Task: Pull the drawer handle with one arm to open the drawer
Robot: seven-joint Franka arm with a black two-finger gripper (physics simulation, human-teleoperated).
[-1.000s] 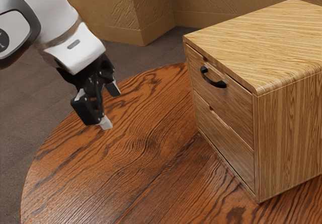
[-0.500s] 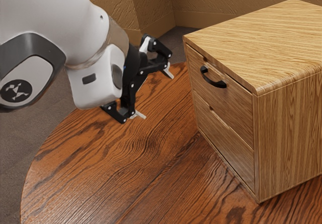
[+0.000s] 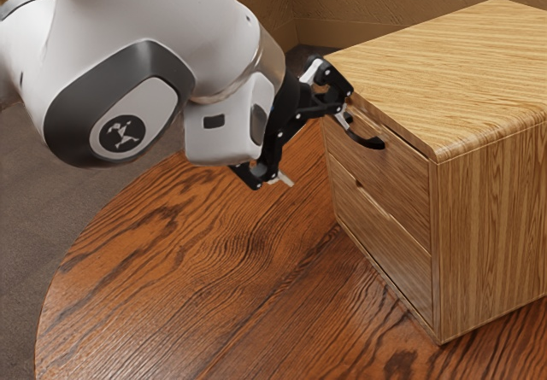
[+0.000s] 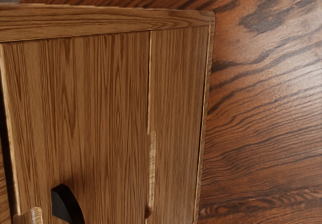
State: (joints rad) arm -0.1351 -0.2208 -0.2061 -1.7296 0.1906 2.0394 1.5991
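A light wood cabinet [image 3: 461, 81] stands on the table at the exterior view's right, with two drawers in its front. The top drawer [image 3: 389, 171] carries a black curved handle [image 3: 367, 140] and sits flush with the cabinet front. My gripper [image 3: 314, 151] is open and turned sideways toward that front, just to the left of the handle. Its upper fingertip [image 3: 344, 120] is right beside the handle's near end, and whether it touches I cannot tell. The lower fingertip [image 3: 283, 178] hangs over the table. In the wrist view the drawer fronts [image 4: 100, 113] are close ahead, with the handle [image 4: 64, 206] at the picture's edge.
The round dark wood table [image 3: 214, 269] stretches to the left of and in front of the cabinet. The lower drawer [image 3: 385, 239] has no handle that I can see. Behind the table are grey carpet [image 3: 34, 184] and tan walls.
My arm has swung from the table's left side to the cabinet front. The hand turned from pointing down to pointing sideways, and the fingers spread wider.
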